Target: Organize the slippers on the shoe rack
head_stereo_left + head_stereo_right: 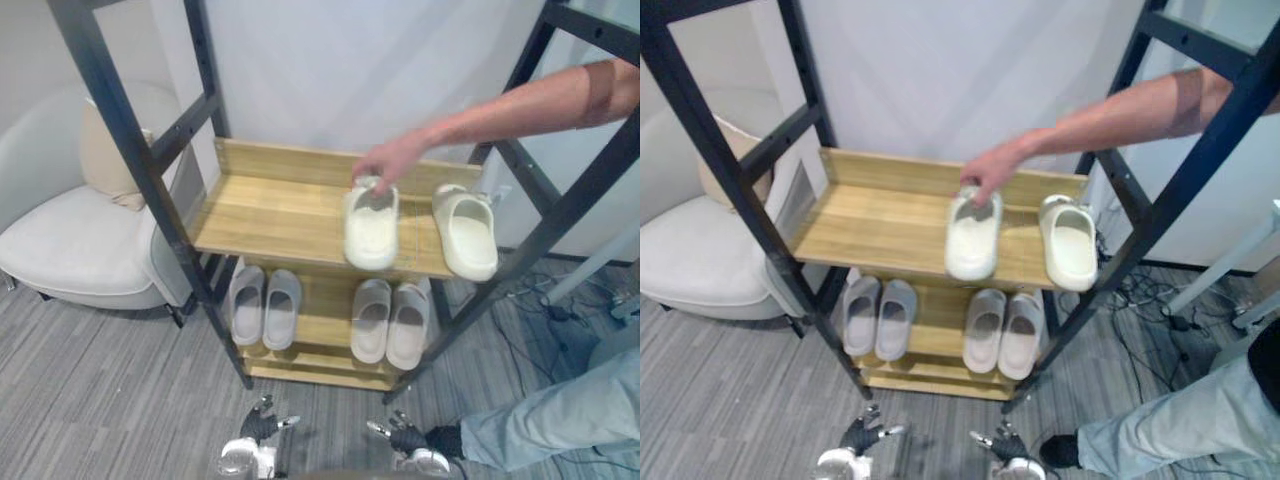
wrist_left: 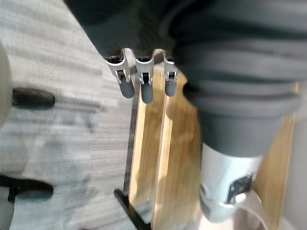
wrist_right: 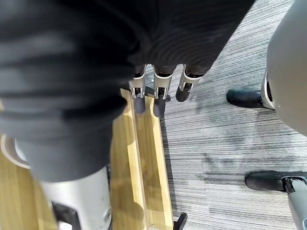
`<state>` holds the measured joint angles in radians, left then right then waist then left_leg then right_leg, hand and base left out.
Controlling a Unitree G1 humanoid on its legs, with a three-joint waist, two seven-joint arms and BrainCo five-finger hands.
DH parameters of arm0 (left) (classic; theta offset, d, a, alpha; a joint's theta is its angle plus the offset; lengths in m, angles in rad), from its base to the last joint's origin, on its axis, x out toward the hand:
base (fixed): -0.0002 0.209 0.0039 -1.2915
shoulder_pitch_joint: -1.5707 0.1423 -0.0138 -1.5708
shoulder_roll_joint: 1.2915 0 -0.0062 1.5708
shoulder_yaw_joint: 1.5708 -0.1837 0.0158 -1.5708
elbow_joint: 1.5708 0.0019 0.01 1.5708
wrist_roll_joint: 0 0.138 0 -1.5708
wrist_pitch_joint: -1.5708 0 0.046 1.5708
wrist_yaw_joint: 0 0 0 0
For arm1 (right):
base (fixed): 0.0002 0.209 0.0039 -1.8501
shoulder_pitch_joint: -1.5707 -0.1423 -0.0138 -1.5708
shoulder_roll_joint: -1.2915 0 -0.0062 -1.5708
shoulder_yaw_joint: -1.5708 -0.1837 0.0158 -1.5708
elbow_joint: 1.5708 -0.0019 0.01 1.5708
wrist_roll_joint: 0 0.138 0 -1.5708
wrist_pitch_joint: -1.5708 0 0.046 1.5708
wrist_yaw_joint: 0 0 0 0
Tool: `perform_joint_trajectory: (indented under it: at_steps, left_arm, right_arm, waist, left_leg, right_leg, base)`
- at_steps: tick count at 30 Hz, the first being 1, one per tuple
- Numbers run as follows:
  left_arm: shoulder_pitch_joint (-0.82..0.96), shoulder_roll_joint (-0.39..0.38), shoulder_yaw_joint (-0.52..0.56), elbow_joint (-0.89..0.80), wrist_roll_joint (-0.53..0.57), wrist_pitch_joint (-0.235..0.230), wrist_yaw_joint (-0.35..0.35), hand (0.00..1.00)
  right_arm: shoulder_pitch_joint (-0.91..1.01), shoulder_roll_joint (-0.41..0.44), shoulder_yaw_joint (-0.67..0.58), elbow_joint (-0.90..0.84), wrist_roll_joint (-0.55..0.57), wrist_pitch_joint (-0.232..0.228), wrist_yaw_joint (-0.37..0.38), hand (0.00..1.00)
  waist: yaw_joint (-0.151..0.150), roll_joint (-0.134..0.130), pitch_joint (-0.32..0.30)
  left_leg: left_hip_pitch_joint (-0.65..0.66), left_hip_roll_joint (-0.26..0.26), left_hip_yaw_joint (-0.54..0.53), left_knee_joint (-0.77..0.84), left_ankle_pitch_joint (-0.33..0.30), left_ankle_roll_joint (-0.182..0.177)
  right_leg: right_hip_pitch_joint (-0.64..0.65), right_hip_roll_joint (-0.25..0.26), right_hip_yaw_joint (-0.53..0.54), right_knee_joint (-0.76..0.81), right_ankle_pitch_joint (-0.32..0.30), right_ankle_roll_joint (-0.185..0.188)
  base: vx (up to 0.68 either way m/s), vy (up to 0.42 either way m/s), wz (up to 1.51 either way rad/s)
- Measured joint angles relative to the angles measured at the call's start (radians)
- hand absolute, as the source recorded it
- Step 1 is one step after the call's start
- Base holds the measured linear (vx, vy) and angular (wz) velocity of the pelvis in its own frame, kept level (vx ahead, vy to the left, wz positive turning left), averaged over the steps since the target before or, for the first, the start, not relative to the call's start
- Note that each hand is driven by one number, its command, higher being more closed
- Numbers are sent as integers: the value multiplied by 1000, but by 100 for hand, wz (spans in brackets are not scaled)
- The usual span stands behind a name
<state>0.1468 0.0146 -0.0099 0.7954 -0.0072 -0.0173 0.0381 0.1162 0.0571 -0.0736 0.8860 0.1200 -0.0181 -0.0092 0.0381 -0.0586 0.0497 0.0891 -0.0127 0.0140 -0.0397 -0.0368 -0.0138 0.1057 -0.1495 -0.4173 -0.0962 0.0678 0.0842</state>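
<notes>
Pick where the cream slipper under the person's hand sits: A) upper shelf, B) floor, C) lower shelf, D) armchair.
A: the person's hand rests on a cream slipper lying on the upper shelf, next to its mate; the grey slippers sit on the lower shelf.

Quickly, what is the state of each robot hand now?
Left hand: open, fingers relaxed, holding nothing.
Right hand: open, fingers relaxed, holding nothing.
</notes>
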Motion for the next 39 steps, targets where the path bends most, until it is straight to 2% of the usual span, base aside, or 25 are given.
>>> perform_joint_trajectory:
  at_steps: [10,16,29,35,39]
  left_arm:
    - [-17,-12,108,44,29,3,45,0]
    - [-45,-12,110,69,44,3,45,0]
    - [-52,-10,105,81,45,4,45,0]
    - [-59,2,32,79,46,4,42,0]
    - [-61,3,-116,28,56,11,35,0]
  right_arm:
    - [-31,0,0,37,0,-2,-1,0]
    - [-54,-1,0,39,-1,-2,-2,0]
    - [-58,-13,-1,56,-1,-2,-4,0]
    - [-63,-18,0,71,-1,-4,-5,0]
    - [-63,-20,6,71,-1,-4,-5,0]
  waist:
    - [-3,7,7]
    - [-3,15,40]
    - [-5,17,42]
    - [-6,16,43]
    - [-11,16,43]
  left_leg:
    - [3,1,5,-13,0,0]
    - [12,0,8,-21,0,0]
    - [17,0,15,-25,-6,0]
    - [17,1,22,-24,-7,0]
    - [15,1,28,-24,-8,1]
  right_leg:
    - [-7,2,10,0,-2,3]
    - [-4,2,17,0,-3,4]
    - [-7,3,25,-1,-5,7]
    - [-11,5,40,-1,-5,7]
    - [-16,5,44,-1,-5,7]
  base:
    - [-7,2,-3]
    - [-5,1,-2]
    - [-6,-1,-1]
    - [-35,-8,-4]
    - [-24,-5,-4]
